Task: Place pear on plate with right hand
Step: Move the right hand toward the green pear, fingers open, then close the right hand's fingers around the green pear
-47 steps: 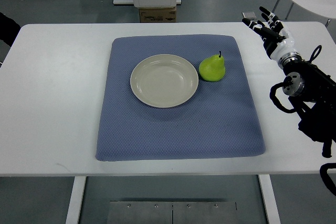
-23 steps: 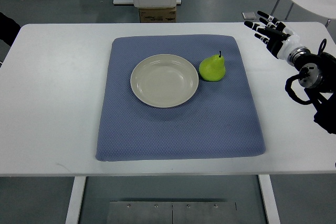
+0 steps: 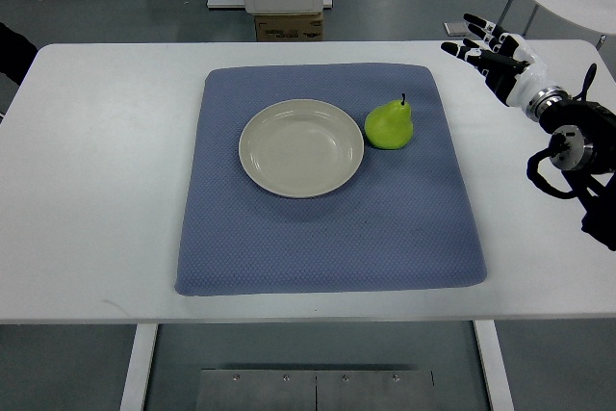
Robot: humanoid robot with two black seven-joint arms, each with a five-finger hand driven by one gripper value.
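One pear (image 3: 389, 125) on mat, right hand (image 3: 493, 53) well apart

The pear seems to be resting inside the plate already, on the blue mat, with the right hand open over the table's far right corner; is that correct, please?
Not quite. The top view shows the pear on the blue mat just right of the plate, not inside it; the plate holds nothing. The rest stands: the right hand is open over the table's far right corner.
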